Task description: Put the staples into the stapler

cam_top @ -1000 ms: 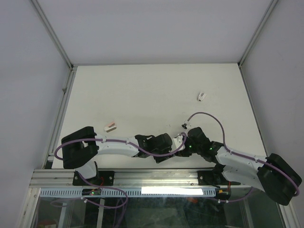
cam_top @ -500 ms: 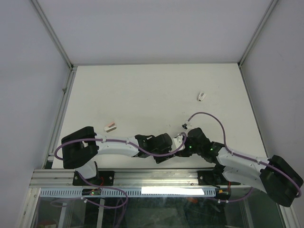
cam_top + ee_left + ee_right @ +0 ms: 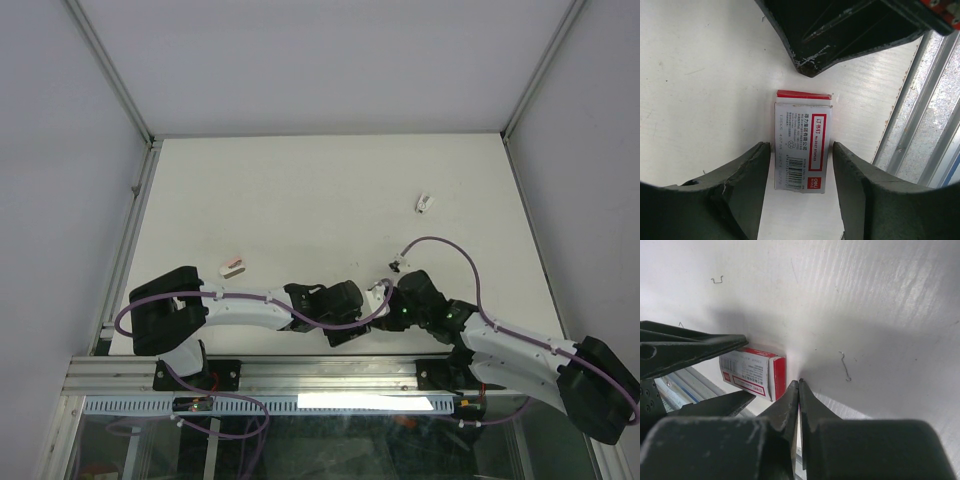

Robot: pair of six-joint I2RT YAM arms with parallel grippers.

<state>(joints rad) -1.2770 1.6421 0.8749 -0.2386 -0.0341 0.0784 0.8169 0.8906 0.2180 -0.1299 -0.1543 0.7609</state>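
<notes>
1. A white table (image 3: 300, 200) carries everything, with a metal rail (image 3: 920, 125) along its near edge.
2. The staples box (image 3: 802, 145) lies flat on it near that rail, red label up.
3. A small pink oblong piece (image 3: 231, 266) lies towards the left.
4. A small white piece (image 3: 425, 203) lies towards the far right, well apart from the pink one.
5. Two loose staples lie bare on the surface, one bracket-shaped (image 3: 716, 279) and one bent (image 3: 844, 366).

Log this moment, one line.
staple box: flat on table | left pincer: open, straddling box | right pincer: shut, empty, at box's red end
</notes>
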